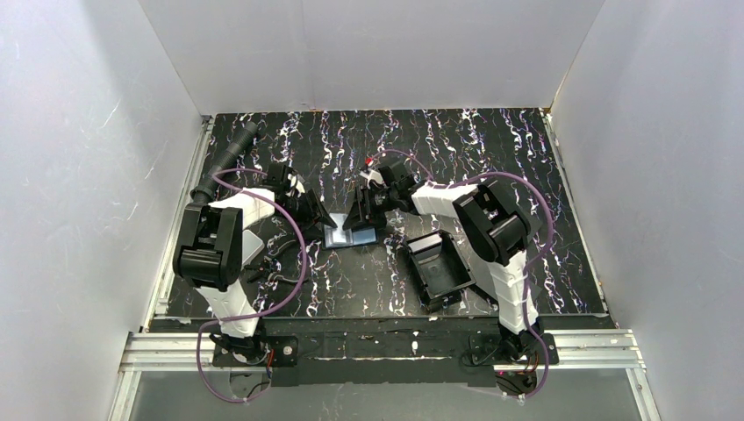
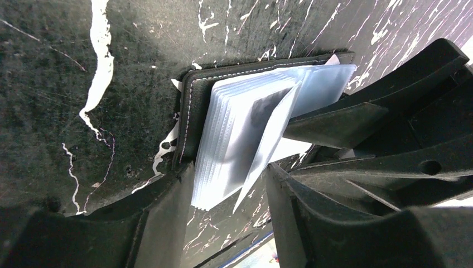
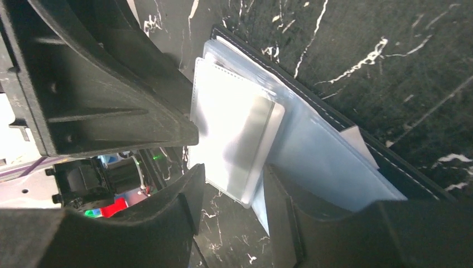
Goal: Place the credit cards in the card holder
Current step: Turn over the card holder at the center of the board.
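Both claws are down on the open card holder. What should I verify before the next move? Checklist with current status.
1. Card holder lies open: ok.
2. Clear sleeves fanned and exposed: ok.
3. Left claw straddles the sleeves; actually gripping: cannot tell.
4. Right claw, same straddle; gripping: cannot tell.
5. Room between the claws: not ok, tips crowded together.
6. Grey shape inside one sleeve is a card: cannot tell.

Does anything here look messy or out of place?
The card holder lies open, and its clear sleeves fan up unevenly instead of lying flat, with one page sticking out alone. The black tray beside it sits crooked to the edge of the table.
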{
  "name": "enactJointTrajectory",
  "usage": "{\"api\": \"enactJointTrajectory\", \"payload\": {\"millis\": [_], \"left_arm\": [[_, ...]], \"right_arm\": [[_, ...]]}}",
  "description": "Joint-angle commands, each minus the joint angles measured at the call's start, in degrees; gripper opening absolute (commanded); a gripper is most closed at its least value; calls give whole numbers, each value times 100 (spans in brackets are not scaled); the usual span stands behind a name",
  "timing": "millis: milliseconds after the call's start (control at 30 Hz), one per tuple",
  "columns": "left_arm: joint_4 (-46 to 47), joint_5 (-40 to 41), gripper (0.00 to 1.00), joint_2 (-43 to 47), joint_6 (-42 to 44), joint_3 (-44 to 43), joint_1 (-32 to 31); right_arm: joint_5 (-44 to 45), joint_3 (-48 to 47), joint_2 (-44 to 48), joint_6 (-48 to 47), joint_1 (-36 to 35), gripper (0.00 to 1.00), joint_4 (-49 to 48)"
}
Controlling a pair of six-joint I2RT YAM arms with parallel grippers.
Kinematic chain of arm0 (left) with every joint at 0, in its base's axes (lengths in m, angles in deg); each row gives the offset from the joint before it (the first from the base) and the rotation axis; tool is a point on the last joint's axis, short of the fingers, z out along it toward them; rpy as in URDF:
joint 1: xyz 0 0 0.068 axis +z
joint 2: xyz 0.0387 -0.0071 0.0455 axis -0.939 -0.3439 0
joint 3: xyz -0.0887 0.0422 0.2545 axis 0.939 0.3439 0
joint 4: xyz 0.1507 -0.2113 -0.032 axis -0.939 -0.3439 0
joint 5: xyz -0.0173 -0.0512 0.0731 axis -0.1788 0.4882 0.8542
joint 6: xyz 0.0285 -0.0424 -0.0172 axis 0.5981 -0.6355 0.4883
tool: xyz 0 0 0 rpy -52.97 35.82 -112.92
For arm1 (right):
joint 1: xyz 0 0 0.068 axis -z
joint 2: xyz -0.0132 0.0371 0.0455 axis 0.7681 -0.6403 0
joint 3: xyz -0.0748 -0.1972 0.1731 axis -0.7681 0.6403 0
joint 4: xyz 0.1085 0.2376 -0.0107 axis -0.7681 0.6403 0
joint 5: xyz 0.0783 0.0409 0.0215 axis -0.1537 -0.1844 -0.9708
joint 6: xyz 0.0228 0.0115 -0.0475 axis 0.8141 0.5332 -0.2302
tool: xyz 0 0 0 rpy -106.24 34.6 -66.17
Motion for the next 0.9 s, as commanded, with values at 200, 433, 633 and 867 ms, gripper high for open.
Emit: {"api": "enactJointTrajectory", "payload": {"millis": [200,433,633,867], "left_arm": [[239,-54,50,167,-143,352,-52],[-335,315,63,679,247,49,-52],[-863,608,73,1406,551,-147,-52],[-1071,465,80,2595,594,-181,-356]], "right_arm": [[-269,52,9,712,-162,51,-1013],[383,-208,481,-498,-17,53,804],[1976,-1034,1626,-1752,-6,66,3479],[4587,-539,3578,-714,5,86,5638]]}}
